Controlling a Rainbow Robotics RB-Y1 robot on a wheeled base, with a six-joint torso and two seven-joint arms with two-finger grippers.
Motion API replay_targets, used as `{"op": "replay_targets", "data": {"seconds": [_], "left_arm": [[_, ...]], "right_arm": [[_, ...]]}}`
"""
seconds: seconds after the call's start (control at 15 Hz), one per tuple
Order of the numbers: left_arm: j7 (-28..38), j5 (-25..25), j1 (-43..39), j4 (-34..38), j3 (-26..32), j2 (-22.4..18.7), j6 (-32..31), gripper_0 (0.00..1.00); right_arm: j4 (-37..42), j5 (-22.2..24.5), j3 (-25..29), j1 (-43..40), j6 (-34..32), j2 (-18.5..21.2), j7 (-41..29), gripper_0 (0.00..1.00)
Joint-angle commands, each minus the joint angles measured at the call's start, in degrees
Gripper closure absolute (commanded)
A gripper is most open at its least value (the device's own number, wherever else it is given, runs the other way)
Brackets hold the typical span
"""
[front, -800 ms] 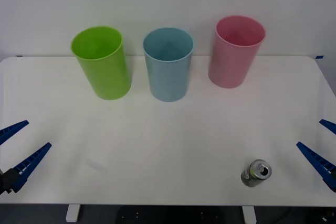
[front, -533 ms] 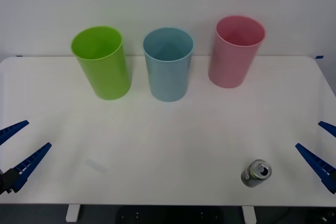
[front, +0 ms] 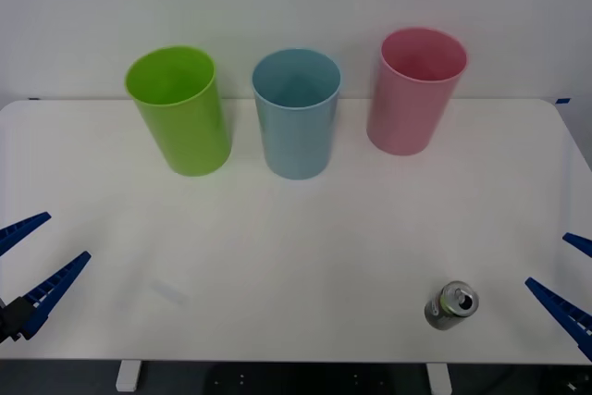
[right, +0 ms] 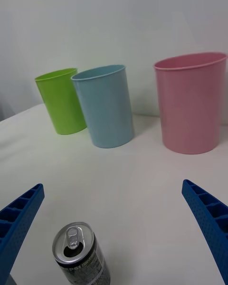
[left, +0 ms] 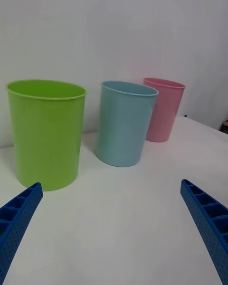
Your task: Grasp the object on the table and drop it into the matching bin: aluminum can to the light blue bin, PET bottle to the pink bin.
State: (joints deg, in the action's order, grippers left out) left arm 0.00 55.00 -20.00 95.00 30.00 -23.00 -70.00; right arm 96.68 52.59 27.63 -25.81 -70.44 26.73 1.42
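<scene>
Front view showed the small silver-grey aluminium can (front: 451, 305) upright near the white bench's (front: 305, 247) front edge, well short of the pale blue plastic bin (front: 296, 116), with the right tool (front: 570, 286) spread apart beside it, presumably ready to grasp, and the left tool (front: 32, 265) also apart, far across.

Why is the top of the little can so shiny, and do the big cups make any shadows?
In the front view the aluminum can has a bright metal top that bounces the room light back; in the right wrist view its lid gleams too. In the front view the light blue bin and pink bin cast only faint, soft shadows on the table.
</scene>
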Motion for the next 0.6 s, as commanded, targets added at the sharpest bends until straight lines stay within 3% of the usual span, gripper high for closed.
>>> {"op": "replay_targets", "data": {"seconds": [0.07, 0.27, 0.6], "left_arm": [[0.00, 0.00, 0.00, 0.00, 0.00, 0.00, 0.00, 0.00], [0.00, 0.00, 0.00, 0.00, 0.00, 0.00, 0.00, 0.00], [0.00, 0.00, 0.00, 0.00, 0.00, 0.00, 0.00, 0.00]], "right_arm": [[0.00, -0.03, -0.03, -1.26, -1.02, 0.17, 1.74, 0.00], [0.00, 0.68, -0.20, -2.67, -1.81, 0.17, 4.20, 0.00], [-5.45, 1.20, -1.35, -3.20, -3.04, 0.52, 14.84, 0.00]]}}
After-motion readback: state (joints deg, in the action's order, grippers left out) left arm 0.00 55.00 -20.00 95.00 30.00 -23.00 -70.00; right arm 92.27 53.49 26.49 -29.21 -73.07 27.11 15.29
